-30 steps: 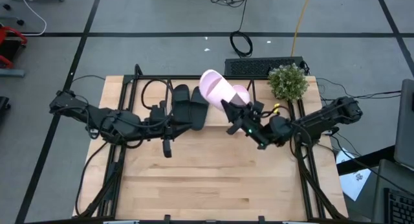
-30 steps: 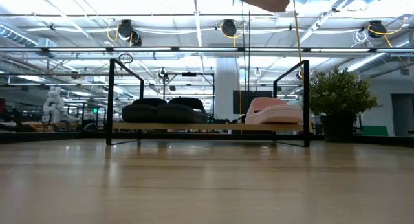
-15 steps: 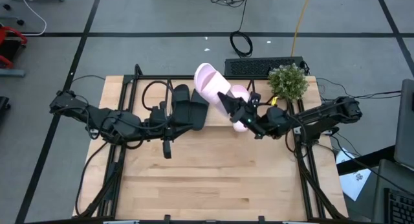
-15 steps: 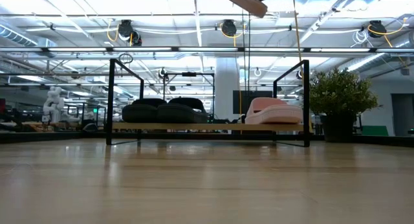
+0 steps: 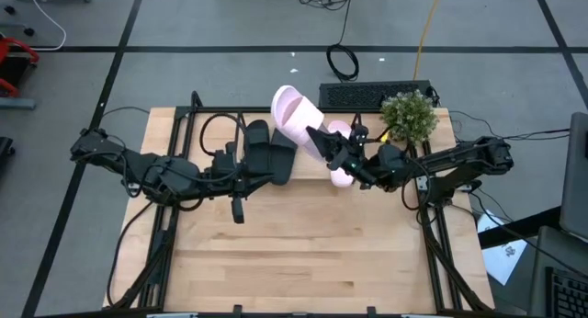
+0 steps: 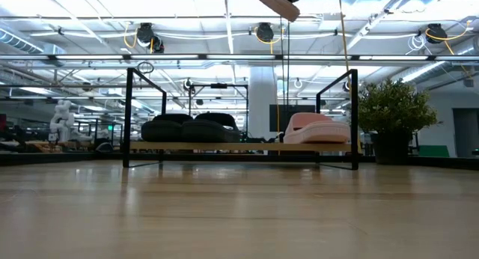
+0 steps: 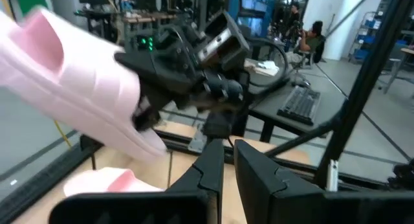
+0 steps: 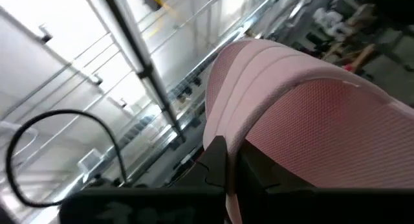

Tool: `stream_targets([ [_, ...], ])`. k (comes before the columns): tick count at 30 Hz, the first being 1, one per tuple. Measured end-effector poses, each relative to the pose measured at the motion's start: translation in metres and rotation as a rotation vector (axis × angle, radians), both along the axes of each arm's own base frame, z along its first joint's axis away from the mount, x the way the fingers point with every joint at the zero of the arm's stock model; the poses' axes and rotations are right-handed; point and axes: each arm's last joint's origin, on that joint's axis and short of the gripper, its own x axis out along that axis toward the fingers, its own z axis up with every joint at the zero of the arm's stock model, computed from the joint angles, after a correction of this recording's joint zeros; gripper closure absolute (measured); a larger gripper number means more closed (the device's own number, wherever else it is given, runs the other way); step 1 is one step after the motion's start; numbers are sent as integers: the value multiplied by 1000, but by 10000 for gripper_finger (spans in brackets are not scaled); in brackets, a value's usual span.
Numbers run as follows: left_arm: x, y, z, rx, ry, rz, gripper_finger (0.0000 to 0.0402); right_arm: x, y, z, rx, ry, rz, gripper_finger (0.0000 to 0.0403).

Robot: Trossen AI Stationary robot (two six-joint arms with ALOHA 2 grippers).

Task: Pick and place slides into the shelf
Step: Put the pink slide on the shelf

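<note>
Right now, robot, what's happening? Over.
Right gripper shut on pink slide, lifted above shelf. Left gripper by black slides. Other pink slide already shelved.

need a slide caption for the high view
Right gripper carries a pink slide toward the shelf; black pair already placed.

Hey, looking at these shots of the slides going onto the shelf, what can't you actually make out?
- Low view: the lifted pink slide is cut off by the top edge; the right gripper holding it is mostly out of frame.
- High view: the second pink slide on the shelf is largely covered by the right gripper.
- Right wrist view: the pink slide fills much of the right half, hiding the shelf.
- High view: the left gripper blends into the black slides.
</note>
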Motion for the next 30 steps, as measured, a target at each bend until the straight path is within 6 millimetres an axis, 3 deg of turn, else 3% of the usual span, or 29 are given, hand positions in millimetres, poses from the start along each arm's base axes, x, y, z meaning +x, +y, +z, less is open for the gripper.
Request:
stream_targets([
  [8,2,6,4,69,-28,44,366,-3,0,-2,177,-41,-170,401],
  [15,9,11,2,139,-18,73,366,-2,0,-4,264,-96,-161,401],
  [23,31,6,-5,346,-18,72,366,28,6,-2,247,-100,-89,401],
  [30,28,-2,-4,397,-3,159,366,40,8,-2,218,-82,-81,401],
])
